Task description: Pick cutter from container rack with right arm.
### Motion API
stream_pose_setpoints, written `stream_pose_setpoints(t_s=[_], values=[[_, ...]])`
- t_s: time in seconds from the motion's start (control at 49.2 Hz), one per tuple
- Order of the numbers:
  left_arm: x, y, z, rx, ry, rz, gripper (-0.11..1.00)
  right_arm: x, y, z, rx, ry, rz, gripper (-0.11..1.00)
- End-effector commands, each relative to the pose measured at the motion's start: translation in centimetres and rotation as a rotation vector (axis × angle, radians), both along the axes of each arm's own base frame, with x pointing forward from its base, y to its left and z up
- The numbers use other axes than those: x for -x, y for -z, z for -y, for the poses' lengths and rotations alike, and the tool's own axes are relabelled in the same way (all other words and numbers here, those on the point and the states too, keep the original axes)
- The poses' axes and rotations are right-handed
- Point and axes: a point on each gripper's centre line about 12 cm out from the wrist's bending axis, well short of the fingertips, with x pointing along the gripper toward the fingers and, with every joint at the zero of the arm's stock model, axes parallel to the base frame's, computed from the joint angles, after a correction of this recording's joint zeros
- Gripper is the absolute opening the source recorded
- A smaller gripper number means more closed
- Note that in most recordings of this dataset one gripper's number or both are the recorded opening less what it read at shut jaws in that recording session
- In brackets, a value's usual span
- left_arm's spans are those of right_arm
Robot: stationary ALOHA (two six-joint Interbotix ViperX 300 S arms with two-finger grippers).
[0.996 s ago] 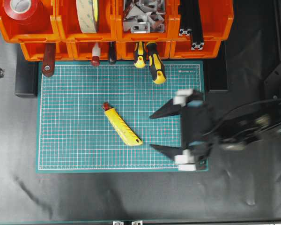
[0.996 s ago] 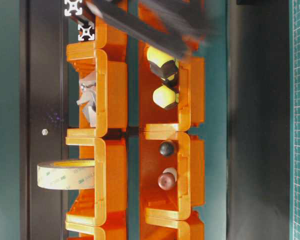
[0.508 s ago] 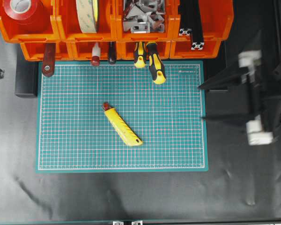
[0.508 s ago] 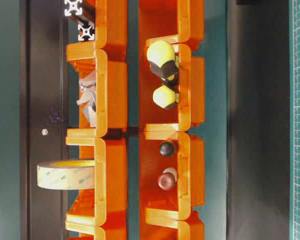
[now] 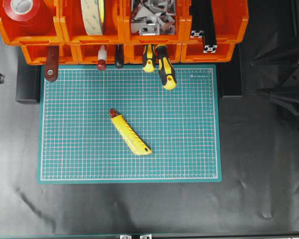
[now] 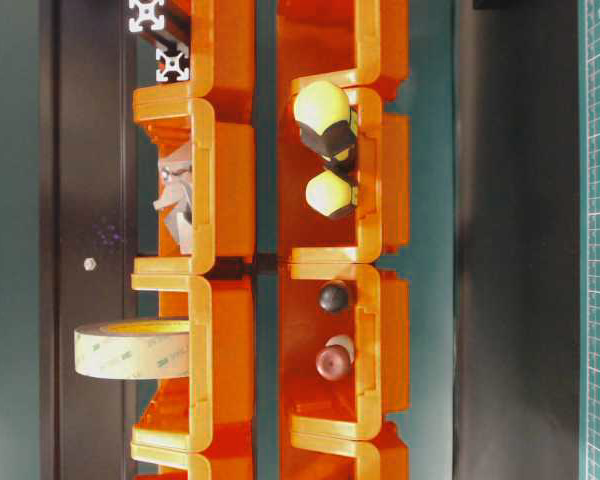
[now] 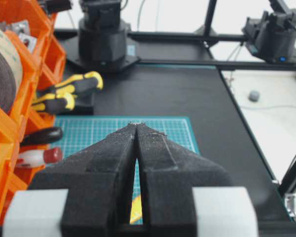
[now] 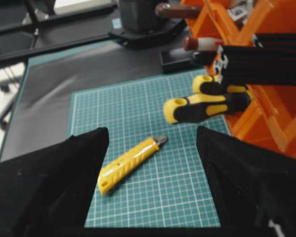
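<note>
The cutter (image 5: 130, 132) lies flat on the green cutting mat (image 5: 189, 149), out of the container rack (image 5: 60, 35) and well apart from it, slanting with its dark red tip toward the rack. Nothing holds it. The right gripper (image 5: 281, 74) hangs at the right edge of the overhead view, off the mat, its jaws spread wide and empty. The left gripper (image 7: 137, 129) has its jaws pressed together on nothing. By my reading the pick from the rack is done, with nothing left except parking the arm.

The rack's far bins hold a red tape roll (image 5: 22, 10), a tan tape roll (image 5: 92, 15), metal brackets (image 5: 150, 15) and black aluminium extrusions (image 5: 205, 25). The near bins hold a brown-handled tool (image 5: 52, 62), smaller handled tools, and two yellow-and-black screwdrivers (image 5: 162, 64) poking out over the mat.
</note>
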Motion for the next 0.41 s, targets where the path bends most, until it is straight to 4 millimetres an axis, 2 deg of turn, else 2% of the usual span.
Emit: stream_pose_setpoints(t_s=[0.0, 0.386], values=[[-0.08, -0.63, 0.0, -0.003, 0.0, 0.014, 0.0, 0.02, -0.15, 0.07, 0.003, 0.004, 0.004, 0.7], [-0.08, -0.63, 0.03, -0.003, 0.001, 0.014, 0.0, -0.03, 0.08, 0.1, 0.008, 0.009, -0.006, 0.7]])
